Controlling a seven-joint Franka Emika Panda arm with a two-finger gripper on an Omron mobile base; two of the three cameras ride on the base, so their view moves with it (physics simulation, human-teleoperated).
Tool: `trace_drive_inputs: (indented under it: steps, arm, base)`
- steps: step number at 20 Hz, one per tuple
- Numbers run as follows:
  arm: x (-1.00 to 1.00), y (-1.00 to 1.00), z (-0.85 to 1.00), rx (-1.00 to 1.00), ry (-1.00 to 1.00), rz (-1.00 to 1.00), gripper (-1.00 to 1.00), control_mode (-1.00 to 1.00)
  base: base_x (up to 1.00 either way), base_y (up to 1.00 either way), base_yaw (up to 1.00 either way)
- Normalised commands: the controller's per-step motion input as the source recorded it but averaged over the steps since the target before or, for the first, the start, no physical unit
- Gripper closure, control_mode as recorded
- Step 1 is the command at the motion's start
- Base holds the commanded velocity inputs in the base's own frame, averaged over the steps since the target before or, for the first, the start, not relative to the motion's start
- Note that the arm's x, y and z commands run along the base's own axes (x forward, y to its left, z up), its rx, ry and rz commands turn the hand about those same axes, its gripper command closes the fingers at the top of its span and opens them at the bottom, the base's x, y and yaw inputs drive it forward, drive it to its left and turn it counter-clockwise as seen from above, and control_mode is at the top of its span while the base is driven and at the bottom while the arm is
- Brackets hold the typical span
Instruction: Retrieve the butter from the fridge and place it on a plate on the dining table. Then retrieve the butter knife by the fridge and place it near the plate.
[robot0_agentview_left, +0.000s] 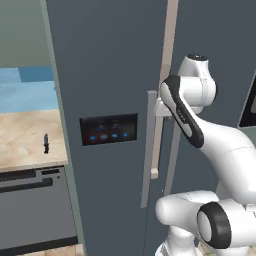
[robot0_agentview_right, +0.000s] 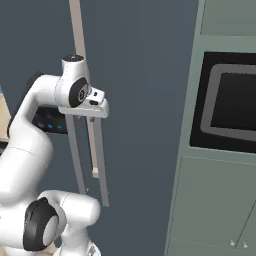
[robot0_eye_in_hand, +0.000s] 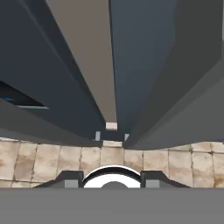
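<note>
The fridge (robot0_agentview_left: 110, 75) stands close in front of me with its dark slate-blue doors closed and a black panel of blue lights (robot0_agentview_left: 108, 129) on the left door. My hand (robot0_agentview_right: 92, 106) sits at the top of the two grey vertical handles (robot0_agentview_right: 102, 165), on either side of a beige strip between the doors. In the hand view my gripper (robot0_eye_in_hand: 111, 180) points down along the doors (robot0_eye_in_hand: 144, 52), open, with nothing between its fingertips (robot0_eye_in_hand: 72, 180). The butter knife (robot0_agentview_left: 46, 143), tiny and dark, lies on the beige counter left of the fridge. The butter is hidden. The plate and dining table are out of view.
The small beige counter (robot0_agentview_left: 25, 125) over a grey dishwasher (robot0_agentview_left: 30, 200) adjoins the fridge's left side, with blue wall tiles behind. Right of the fridge stands a grey-green cabinet with a built-in black oven (robot0_agentview_right: 230, 110). Tan floor tiles (robot0_eye_in_hand: 43, 157) lie below the doors.
</note>
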Motion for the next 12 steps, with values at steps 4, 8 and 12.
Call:
trace_drive_inputs:
  steps: [4,8,12]
  arm:
    - [-0.44,-0.05,-0.04,0.00,-0.12,-0.01,-1.00,-1.00]
    - [-0.33,0.00,-0.12,-0.02,-0.09,0.00,-1.00,1.00]
    - [0.00,0.00,0.00,0.00,0.00,0.00,-1.00,1.00]
  base:
    - [0.00,0.00,0.00]
    - [-0.16,0.00,0.00]
    - [-0.54,0.00,0.00]
